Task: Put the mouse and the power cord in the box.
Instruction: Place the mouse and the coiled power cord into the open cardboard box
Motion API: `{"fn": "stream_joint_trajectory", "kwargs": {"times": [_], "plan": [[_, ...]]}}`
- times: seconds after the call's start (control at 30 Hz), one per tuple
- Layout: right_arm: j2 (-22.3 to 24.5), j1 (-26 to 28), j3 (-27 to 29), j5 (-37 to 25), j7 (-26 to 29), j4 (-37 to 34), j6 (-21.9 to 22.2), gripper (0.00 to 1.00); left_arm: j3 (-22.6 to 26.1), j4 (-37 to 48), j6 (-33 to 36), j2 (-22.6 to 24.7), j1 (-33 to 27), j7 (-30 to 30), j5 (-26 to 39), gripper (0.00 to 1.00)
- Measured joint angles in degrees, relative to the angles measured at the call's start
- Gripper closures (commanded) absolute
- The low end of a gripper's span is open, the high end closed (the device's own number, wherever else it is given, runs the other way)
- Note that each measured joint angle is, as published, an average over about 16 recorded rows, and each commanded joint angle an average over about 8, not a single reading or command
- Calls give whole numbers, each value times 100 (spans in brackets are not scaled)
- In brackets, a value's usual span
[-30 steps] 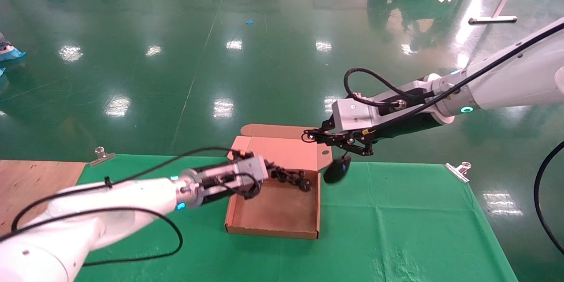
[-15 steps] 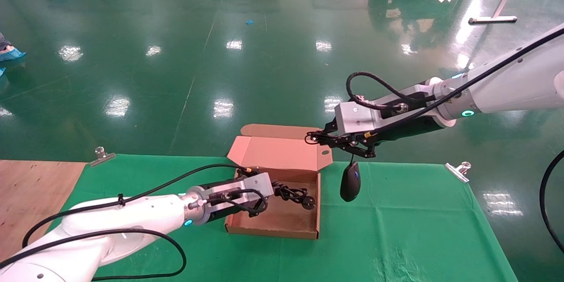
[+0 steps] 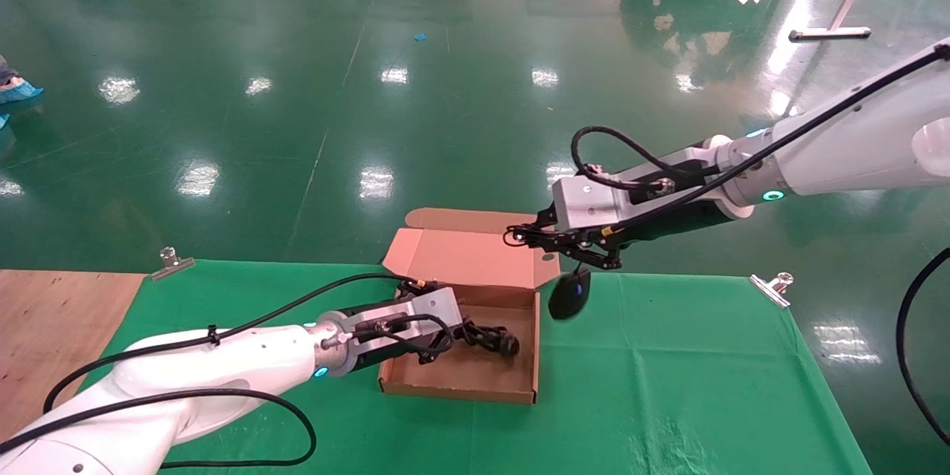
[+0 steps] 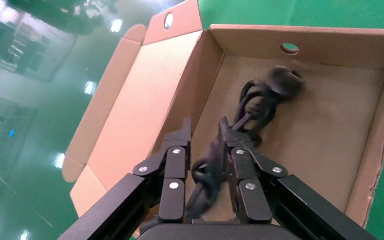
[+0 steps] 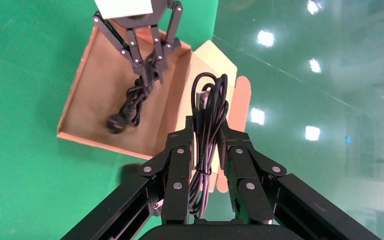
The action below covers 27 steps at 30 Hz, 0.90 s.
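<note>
Left gripper (image 3: 453, 328): lower centre of the head view, inside the box (image 3: 460, 386); fingers (image 4: 174, 165) opening to let go of the power cord (image 3: 486, 338), plug end low over the box floor.
Right gripper (image 3: 536, 235): centre-right, above the lid's right edge; fingers (image 5: 177, 165) pinching the coiled mouse cable (image 5: 207, 125).
Mouse (image 3: 570, 294): hanging below that gripper, outside the box, over the green cloth (image 3: 668, 356).
Risk: the dangling mouse could probably swing and strike the right wall or the raised lid (image 3: 467, 252) if carried across low.
Risk: cord loops may spring over the rim on release.
Room: the right half of the box floor has the power cord and plug over it; the left arm crowds the left side.
</note>
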Motion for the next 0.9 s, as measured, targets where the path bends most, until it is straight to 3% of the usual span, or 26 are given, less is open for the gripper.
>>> {"fn": "stream_joint_trajectory", "kwargs": {"times": [0.37,0.63,0.9], "plan": [[-237,-111,-41,48,175,255,136,100,22,335,450,-334,-250,34,-513,0],[-349,-437,-309,199,611,997,446,100,-264,706,1450,-1041,-445,289,-977,0],[-383,-870,-958,486,1201,1889,1004,100,-575,935,2455,-1841,-559,510,-1428,0]]}}
